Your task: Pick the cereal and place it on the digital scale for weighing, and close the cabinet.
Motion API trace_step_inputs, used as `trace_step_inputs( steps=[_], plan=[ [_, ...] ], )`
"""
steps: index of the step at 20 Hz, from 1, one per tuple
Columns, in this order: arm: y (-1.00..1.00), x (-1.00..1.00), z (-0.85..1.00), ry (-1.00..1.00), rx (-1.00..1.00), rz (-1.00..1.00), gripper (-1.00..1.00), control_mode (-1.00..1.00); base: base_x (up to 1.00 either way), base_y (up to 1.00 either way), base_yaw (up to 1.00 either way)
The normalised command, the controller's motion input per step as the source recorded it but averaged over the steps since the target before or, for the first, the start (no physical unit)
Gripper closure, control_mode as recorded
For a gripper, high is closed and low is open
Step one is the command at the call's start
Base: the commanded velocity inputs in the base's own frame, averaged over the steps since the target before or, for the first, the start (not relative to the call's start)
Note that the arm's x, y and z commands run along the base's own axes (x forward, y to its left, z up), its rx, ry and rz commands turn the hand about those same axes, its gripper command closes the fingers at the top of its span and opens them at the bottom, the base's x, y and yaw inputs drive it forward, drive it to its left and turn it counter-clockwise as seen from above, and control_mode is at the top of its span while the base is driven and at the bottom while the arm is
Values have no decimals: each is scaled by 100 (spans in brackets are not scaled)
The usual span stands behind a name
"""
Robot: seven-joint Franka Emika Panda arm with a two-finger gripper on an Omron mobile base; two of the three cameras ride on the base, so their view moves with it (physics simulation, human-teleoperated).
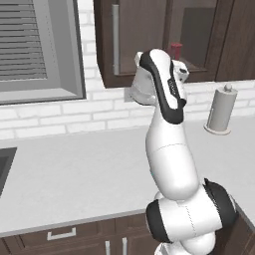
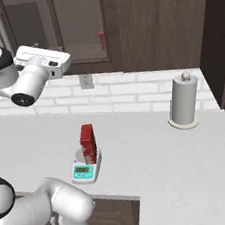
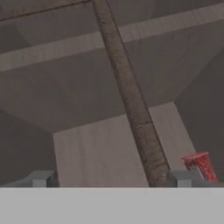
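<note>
Fingertips [image 3: 41, 178] of my gripper [image 3: 111, 179] stand wide apart with nothing between them, raised close against the cabinet [image 3: 127, 96], whose glass shows a small red can [image 3: 201, 166] on the shelf inside. Down on the counter [image 2: 154, 149], I see the cereal [image 2: 87, 144] standing upright on the digital scale [image 2: 86, 170].
</note>
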Motion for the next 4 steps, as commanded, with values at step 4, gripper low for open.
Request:
trace_step_inputs(
  steps=[4],
  plan=[
    [-28, 0, 0, 0, 0, 0, -100, -100, 0, 0, 0]
  ],
)
